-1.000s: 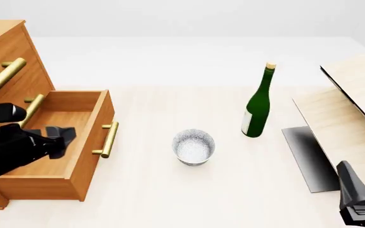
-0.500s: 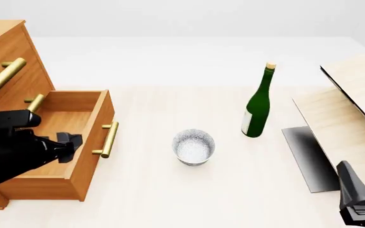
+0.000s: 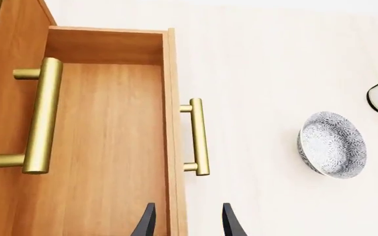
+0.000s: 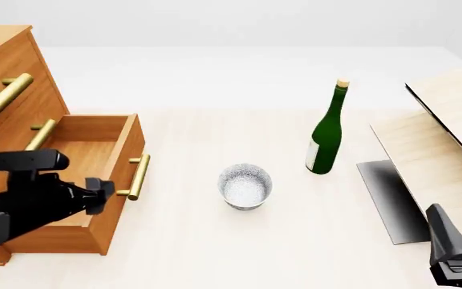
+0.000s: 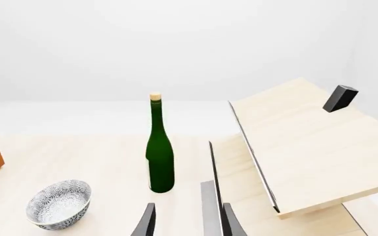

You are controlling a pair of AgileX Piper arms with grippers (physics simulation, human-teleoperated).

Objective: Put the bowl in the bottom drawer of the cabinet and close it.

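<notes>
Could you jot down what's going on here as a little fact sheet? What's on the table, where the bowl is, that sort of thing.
bowl: upright on the table, between drawer and bottle, not held
bottom drawer: pulled open, nothing inside
cabinet: at the table's left
bottle: green, standing upright
left gripper: open, above the drawer's front edge
right gripper: open, holding nothing
wooden boards: at the right

The pale wood-grain tabletop (image 4: 190, 241) carries the cabinet (image 4: 10, 78) at its left edge, the speckled bowl (image 4: 245, 186) near the middle, an upright green bottle (image 4: 326, 135) just beyond it to the right, and pale wooden boards (image 4: 440, 138) stacked on the right.
</notes>
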